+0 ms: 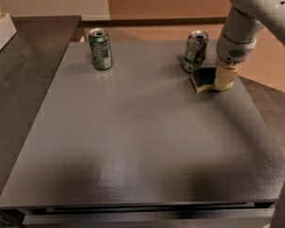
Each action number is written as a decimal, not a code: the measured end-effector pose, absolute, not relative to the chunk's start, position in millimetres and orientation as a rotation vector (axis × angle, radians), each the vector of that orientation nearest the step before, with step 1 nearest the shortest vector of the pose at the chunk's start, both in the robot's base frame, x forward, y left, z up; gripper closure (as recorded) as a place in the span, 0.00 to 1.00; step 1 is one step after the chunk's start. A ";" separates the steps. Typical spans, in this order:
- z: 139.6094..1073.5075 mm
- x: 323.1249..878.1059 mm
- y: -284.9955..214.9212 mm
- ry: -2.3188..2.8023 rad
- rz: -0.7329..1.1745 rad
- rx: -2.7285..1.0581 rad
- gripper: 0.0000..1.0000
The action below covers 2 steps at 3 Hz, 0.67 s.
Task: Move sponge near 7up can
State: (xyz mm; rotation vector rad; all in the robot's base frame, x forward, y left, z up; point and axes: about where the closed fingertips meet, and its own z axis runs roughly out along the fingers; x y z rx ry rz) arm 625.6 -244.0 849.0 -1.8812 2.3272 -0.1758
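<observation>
The sponge [203, 79], dark green on top with a pale yellow layer below, lies on the grey table just right of and in front of the 7up can [195, 51]. The can is whitish-silver with green markings and stands upright at the table's far right. A small gap separates sponge and can. My gripper [224, 78] comes down from the upper right and is open at the sponge's right end, low at the table surface. The sponge's right end is hidden behind the fingers.
A darker green can [100, 49] stands upright at the far left of the table [133, 141]. A dark counter [23, 70] runs along the left, with a white box [0, 30] at its far corner. The table's right edge is close to my gripper.
</observation>
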 end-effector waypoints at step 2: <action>847.2 626.8 -243.6 2.325 -0.176 -1.881 0.00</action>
